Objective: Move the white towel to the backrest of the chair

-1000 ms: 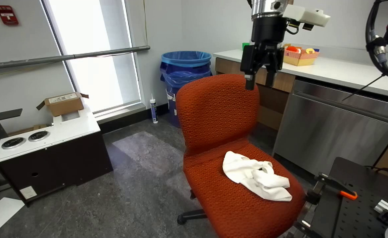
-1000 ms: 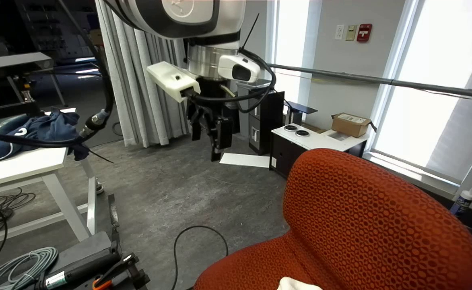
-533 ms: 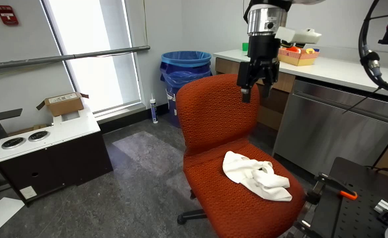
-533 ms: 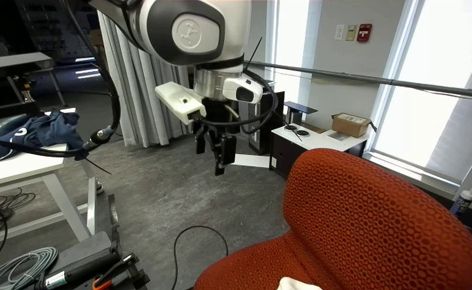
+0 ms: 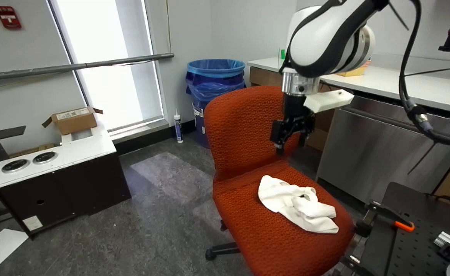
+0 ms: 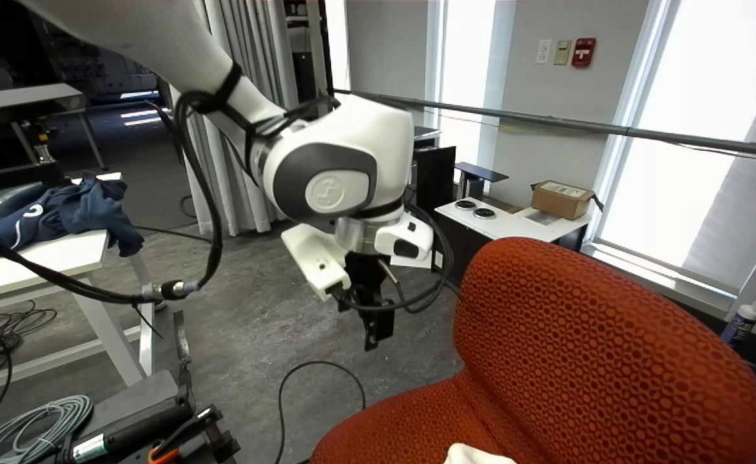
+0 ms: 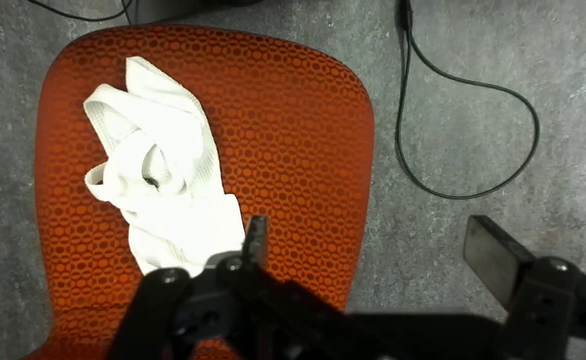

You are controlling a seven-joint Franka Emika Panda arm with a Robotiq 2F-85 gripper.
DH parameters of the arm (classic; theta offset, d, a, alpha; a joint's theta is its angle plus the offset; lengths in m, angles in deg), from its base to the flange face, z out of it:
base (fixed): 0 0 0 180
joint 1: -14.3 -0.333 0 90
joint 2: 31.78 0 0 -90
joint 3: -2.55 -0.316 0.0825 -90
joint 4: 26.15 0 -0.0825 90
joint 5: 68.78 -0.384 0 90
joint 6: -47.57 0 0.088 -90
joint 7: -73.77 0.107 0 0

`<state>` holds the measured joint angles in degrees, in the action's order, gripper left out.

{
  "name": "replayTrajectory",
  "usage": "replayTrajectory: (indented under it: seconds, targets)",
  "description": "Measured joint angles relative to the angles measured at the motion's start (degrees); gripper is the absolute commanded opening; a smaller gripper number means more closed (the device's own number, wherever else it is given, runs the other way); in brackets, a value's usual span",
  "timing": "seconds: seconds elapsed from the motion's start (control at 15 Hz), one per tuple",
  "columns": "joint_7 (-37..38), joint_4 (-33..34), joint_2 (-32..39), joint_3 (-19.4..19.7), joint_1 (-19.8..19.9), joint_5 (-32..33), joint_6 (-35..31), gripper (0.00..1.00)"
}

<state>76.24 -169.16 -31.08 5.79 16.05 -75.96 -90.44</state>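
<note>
The white towel [image 5: 297, 205] lies crumpled on the seat of the orange-red chair. Only a corner of the towel [image 6: 474, 455] shows at the bottom edge of an exterior view. The chair's backrest [image 5: 248, 126] also shows in an exterior view [image 6: 597, 335] and is bare. My gripper [image 5: 290, 147] is open and empty, pointing down above the seat's side. In the wrist view the jaws stand wide apart. The left finger [image 7: 257, 240] overlaps the edge of the towel [image 7: 193, 220], and the right finger [image 7: 492, 255] is over the floor, beyond the seat [image 7: 297, 130].
A counter [image 5: 386, 84] with a dishwasher [image 5: 393, 149] stands behind the arm. A blue bin [image 5: 215, 76] is behind the backrest. A dark perforated platform [image 5: 416, 234] with tools adjoins the seat's front. A cable [image 7: 472, 195] lies on the floor.
My gripper has come down and moved toward the chair seat, from above the backrest's top edge to lower beside the backrest in an exterior view. The towel and chair have not moved.
</note>
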Motion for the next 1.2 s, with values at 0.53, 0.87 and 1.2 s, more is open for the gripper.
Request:
replayTrajectory:
  seconds: [0.53, 0.87, 1.2]
  targets:
    - [0.6, 5.2, 22.6, 1.3, 3.1, -0.1, -13.2, 1.0]
    - [1.7, 12.0, 31.0, 1.7, 5.1, -0.2, -13.2, 1.0]
    - [1.7, 12.9, 31.1, 1.7, 5.7, -0.3, -13.1, 1.0]
